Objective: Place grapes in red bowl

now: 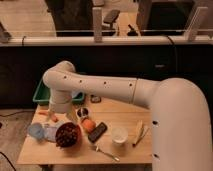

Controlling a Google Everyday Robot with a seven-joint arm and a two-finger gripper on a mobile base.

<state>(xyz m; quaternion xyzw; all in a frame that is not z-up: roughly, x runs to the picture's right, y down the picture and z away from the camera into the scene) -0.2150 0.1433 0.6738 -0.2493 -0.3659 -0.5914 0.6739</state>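
The red bowl (pixel 75 139) stands on the left part of the wooden table (pixel 75 156). The grapes (pixel 66 132), a dark maroon cluster, lie inside the bowl and fill most of it. My arm reaches in from the right and bends down at the left. My gripper (pixel 66 119) hangs below the white wrist, behind the bowl and well above the grapes.
A pale blue cup (pixel 35 130) and a whitish wrapper (pixel 50 132) lie left of the bowl. A small dark metal cup (pixel 82 112), an orange (pixel 88 124), a black device (pixel 97 131), a white cup (pixel 119 134), a banana (pixel 138 132) and a spoon (pixel 103 152) lie to its right. A green bin (pixel 42 95) stands behind.
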